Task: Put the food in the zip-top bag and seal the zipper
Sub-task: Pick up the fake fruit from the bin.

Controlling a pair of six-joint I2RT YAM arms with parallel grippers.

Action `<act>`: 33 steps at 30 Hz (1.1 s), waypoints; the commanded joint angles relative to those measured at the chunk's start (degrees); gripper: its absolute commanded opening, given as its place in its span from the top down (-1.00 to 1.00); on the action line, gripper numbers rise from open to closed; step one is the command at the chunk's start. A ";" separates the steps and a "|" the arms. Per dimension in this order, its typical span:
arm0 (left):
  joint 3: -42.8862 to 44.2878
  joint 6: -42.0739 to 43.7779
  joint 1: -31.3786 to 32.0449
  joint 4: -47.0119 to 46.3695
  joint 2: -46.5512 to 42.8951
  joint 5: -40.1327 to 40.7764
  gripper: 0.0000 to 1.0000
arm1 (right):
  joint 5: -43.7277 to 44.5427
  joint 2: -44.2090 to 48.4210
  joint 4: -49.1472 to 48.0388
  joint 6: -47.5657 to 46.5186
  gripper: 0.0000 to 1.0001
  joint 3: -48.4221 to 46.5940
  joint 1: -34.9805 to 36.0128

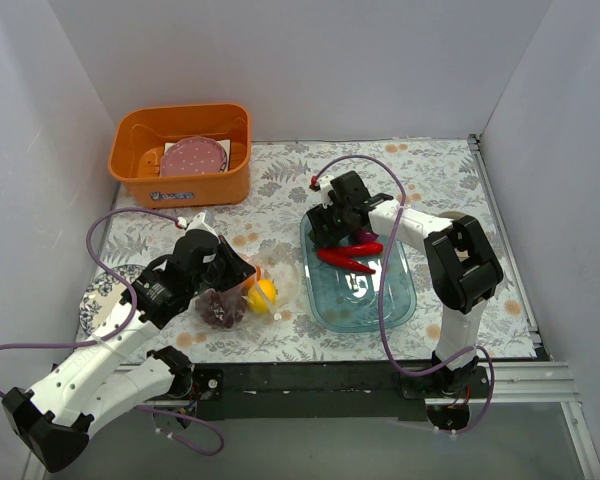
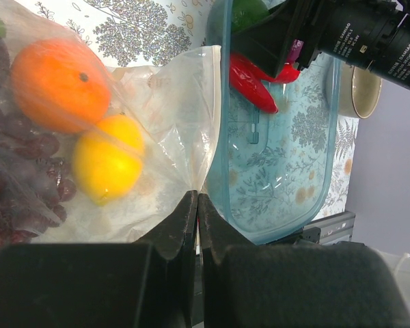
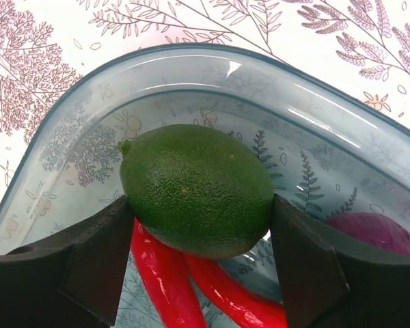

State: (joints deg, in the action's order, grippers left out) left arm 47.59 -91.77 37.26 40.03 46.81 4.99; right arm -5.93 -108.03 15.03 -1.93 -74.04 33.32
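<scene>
The clear zip-top bag (image 1: 242, 292) lies left of centre, holding an orange (image 2: 58, 83), a yellow lemon (image 2: 108, 160) and dark red grapes (image 2: 20, 171). My left gripper (image 2: 197, 198) is shut on the bag's mouth edge (image 2: 191, 123); the zipper strip itself is hard to make out. In the blue tray (image 1: 390, 300), my right gripper (image 3: 201, 205) has both fingers against the sides of the green round fruit (image 3: 195, 188). Beneath it lie long red chilies (image 3: 164, 280), and a purple piece (image 3: 376, 232) sits to the right.
An orange bin (image 1: 180, 150) with a pink dotted plate (image 1: 192, 157) stands at the back left. A patterned dish (image 1: 100, 300) sits by the left wall. The blue tray's wall (image 2: 222, 137) touches the bag's mouth side.
</scene>
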 commanded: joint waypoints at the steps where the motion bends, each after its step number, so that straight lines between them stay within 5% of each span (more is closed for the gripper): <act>1: -0.22 0.27 0.10 0.31 -0.31 -0.07 1.00 | -2.06 2.20 -1.49 0.00 0.00 2.14 -0.19; 5: -0.75 0.18 0.19 0.22 -0.66 -0.16 1.00 | -1.98 5.01 -1.32 0.96 0.30 5.21 -0.19; 10: -1.01 0.18 0.10 -0.30 -0.23 -0.51 1.00 | 0.83 7.92 2.36 6.41 0.39 7.15 -0.19; 13: -1.10 0.10 0.19 -0.92 0.13 -0.86 1.00 | 1.36 9.32 4.65 10.18 0.29 7.60 -0.10; 18: -0.75 0.62 0.19 -1.53 1.35 -1.57 1.00 | 0.83 9.68 4.57 11.16 -0.23 7.34 0.95; 29: -1.45 0.36 0.19 -0.66 -0.05 -1.04 1.00 | 0.40 4.06 5.63 8.00 -0.52 3.02 0.96; 33: -1.19 0.45 0.10 -0.57 0.04 -0.95 1.00 | 0.57 3.97 5.19 8.08 -0.42 2.85 0.96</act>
State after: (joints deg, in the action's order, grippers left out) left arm 46.96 -91.72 37.26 38.70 47.79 4.01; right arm -5.65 -102.94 19.20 7.03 -69.56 34.20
